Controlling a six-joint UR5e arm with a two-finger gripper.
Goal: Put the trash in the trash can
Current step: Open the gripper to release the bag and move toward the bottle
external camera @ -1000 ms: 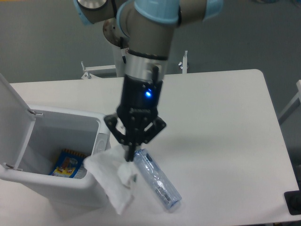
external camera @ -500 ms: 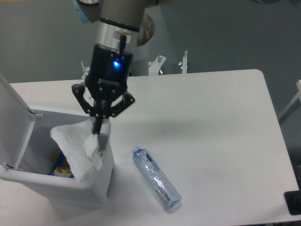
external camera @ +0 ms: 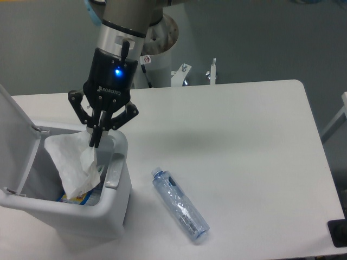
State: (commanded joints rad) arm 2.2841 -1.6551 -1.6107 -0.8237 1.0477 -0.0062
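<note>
I have carried the wrapper (external camera: pixel 73 165) left off the table; my pincer (external camera: pixel 96 142), pinched shut on it, dangles it inside the open can (external camera: pixel 111 203). Release comes next; the bottle (external camera: pixel 180 204) lies on the table to the right.

Wrapper (external camera: pixel 70 168) over trash can (external camera: pixel 116 179); bottle (external camera: pixel 180 204) right.

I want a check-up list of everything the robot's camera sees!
Surface: white table, mostly bare.
Job's things: white wrapper hangs from the claw over the open trash can; bottle lies on the table beside the can.
Clutter: a colourful packet already in the can.
Claw: claw shut on the wrapper, blue light lit.
Cables: nothing seen.
Surroundings: grey floor, metal brackets behind the table.
</note>
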